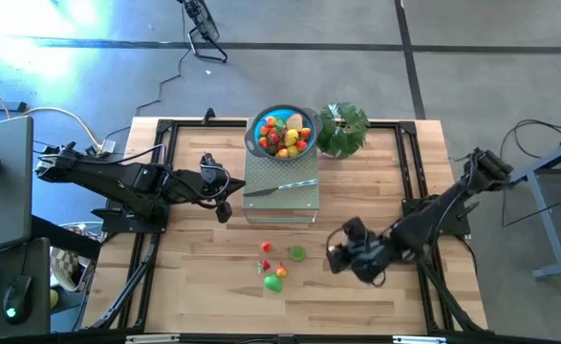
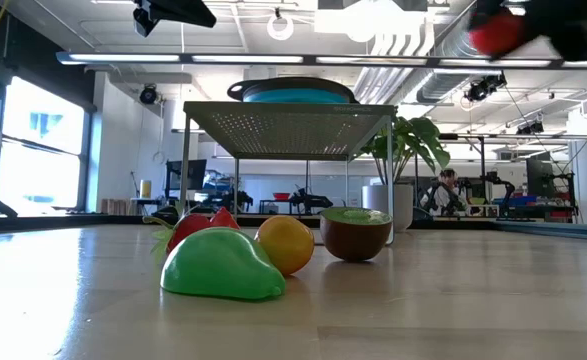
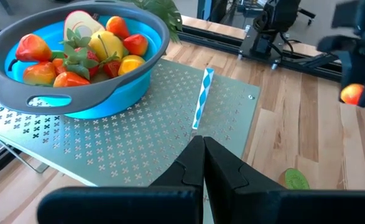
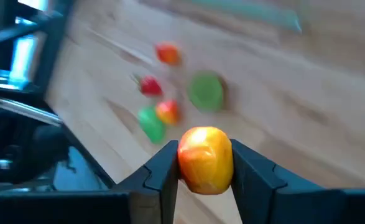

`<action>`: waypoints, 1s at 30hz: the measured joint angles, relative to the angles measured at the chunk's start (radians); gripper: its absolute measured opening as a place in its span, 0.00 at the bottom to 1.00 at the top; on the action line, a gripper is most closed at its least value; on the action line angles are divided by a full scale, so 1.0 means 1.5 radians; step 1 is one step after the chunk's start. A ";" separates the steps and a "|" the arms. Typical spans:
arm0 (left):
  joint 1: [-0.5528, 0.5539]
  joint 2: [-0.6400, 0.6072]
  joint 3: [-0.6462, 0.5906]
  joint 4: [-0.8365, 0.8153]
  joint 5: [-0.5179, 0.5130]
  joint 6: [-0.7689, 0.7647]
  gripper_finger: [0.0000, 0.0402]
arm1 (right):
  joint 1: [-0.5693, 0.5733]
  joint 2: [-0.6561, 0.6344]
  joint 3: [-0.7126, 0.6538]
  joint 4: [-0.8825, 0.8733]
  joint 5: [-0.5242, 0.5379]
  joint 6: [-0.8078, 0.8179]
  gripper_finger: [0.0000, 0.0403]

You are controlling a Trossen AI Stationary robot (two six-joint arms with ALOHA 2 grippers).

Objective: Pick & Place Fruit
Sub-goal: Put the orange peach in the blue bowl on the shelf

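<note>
Gripping an orange-red fruit (image 4: 205, 160), the right gripper (image 4: 205, 171) was clamped on it from both sides, fingers pressed against the fruit's flanks, held up off the table (image 1: 204, 287). In the high view that gripper (image 1: 340, 254) sat over the table's right half, just right of the loose fruit cluster. Low view caught it only as a red blur at the top, so height above the wood was hard to judge.

Loose fruit on the table, below and ahead of the held piece: green pear-shaped one (image 2: 221, 266), orange one (image 2: 286, 244) touching it, red strawberry-type (image 2: 201, 226) behind, and a halved kiwi (image 2: 355, 232) just beside, cut face up. One more small red piece (image 1: 266, 247) lay nearby, apart from the rest.

Blue bowl (image 3: 117, 87) w/ grey rim sat on the perforated metal stand (image 3: 138, 140), already holding approx a dozen fruit. Knife (image 3: 201, 97) lay on the stand beside the bowl, not touching it. Plant (image 1: 343, 128) stood right of the bowl.

Left gripper (image 3: 202, 167) had fingers pressed together, nothing in them, parked near the stand's edge, pointed at the knife.
</note>
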 joint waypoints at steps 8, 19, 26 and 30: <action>0.000 0.000 0.000 0.000 0.001 0.000 0.00 | -0.133 -0.022 0.002 0.136 -0.001 -0.242 0.28; 0.000 0.000 0.000 -0.005 0.001 -0.001 0.00 | -0.317 -0.021 0.001 0.358 0.000 -0.512 0.28; 0.000 0.000 0.000 -0.011 0.002 -0.001 0.00 | -0.410 -0.021 0.001 0.451 -0.001 -0.628 0.28; 0.000 0.000 0.000 -0.011 0.002 -0.001 0.00 | -0.455 -0.021 0.001 0.512 -0.002 -0.687 0.28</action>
